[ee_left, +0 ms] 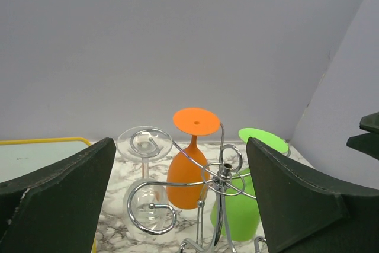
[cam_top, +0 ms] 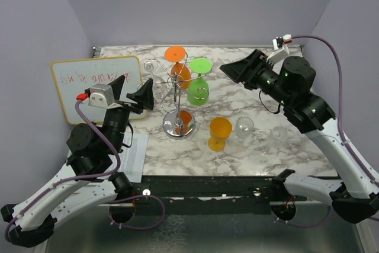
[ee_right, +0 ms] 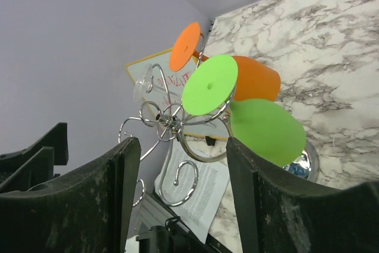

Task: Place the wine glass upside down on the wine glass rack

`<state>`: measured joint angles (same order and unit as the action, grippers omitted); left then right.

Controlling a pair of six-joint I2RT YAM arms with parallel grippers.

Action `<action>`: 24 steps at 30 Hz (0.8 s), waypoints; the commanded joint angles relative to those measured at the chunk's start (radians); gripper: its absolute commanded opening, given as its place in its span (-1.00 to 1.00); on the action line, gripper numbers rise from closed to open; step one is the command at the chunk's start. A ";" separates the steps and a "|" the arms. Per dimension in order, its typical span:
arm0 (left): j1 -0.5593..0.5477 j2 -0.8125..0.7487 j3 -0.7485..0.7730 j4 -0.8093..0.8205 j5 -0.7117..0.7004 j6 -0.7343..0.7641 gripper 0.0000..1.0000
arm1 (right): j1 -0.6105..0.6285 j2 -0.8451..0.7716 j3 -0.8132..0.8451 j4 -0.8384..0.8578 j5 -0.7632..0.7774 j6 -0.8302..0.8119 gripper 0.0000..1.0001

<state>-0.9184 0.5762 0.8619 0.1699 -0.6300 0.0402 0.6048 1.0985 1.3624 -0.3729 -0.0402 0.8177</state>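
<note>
R gripper [ee_right: 180, 149]: jaws are seen part open, w/ nothing gripped between the pads; just ahead of them, not touched, the green wine glass [ee_right: 263, 128] is hung upside down, foot disc up, on a curled arm of the wine glass rack [ee_right: 169, 119]; beyond it, on the far side of the same rack, a hung orange glass [ee_right: 254, 81] is seen, also inverted; L gripper [ee_left: 180, 145]: jaws held wide and empty, w/ the rack's chrome loops close ahead, approx. centred betw. the fingers; a hung clear glass [ee_left: 145, 208] is found ahead-left of these jaws, the orange one straight ahead, the green one ahead-right; well back from the R jaws, toward the arm bases, a standing orange glass [cam_top: 219, 133] and a standing clear glass [cam_top: 243, 127] are set upright side by side on the marble table [cam_top: 249, 159]; a whiteboard [cam_top: 95, 84] is propped left of the L jaws.
</note>
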 commanded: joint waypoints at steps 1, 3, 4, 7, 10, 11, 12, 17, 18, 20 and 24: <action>-0.001 -0.011 0.029 -0.027 0.046 -0.025 0.84 | 0.000 -0.038 -0.018 -0.097 -0.010 -0.098 0.30; -0.001 -0.012 0.031 -0.029 0.048 -0.030 0.84 | 0.000 -0.048 -0.023 -0.118 0.001 -0.102 0.30; -0.002 -0.013 0.034 -0.033 0.050 -0.034 0.84 | 0.000 -0.050 -0.026 -0.126 0.006 -0.106 0.30; -0.002 -0.013 0.048 -0.058 0.066 -0.036 0.84 | 0.001 -0.061 -0.032 -0.160 0.023 -0.128 0.30; -0.001 -0.013 0.068 -0.103 0.099 -0.036 0.84 | 0.001 -0.067 -0.032 -0.225 0.030 -0.196 0.29; -0.001 -0.013 0.074 -0.121 0.116 -0.036 0.85 | 0.000 -0.070 -0.033 -0.253 0.036 -0.220 0.29; -0.001 -0.012 0.081 -0.142 0.134 -0.037 0.88 | 0.001 -0.072 -0.036 -0.282 0.037 -0.244 0.30; 0.000 -0.014 0.111 -0.278 0.193 -0.037 0.98 | 0.001 -0.095 -0.083 -0.412 0.084 -0.367 0.30; -0.001 -0.017 0.114 -0.303 0.203 -0.036 0.98 | 0.000 -0.097 -0.105 -0.432 0.082 -0.385 0.29; -0.001 -0.029 0.113 -0.339 0.228 -0.036 0.98 | 0.000 -0.092 -0.140 -0.458 0.066 -0.423 0.27; -0.002 -0.063 0.096 -0.348 0.248 -0.037 0.98 | 0.001 -0.076 -0.247 -0.424 0.069 -0.447 0.12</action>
<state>-0.9184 0.5529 0.9554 -0.1131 -0.4416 0.0074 0.6048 1.0080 1.2026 -0.7486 0.0097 0.4458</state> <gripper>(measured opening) 0.987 0.573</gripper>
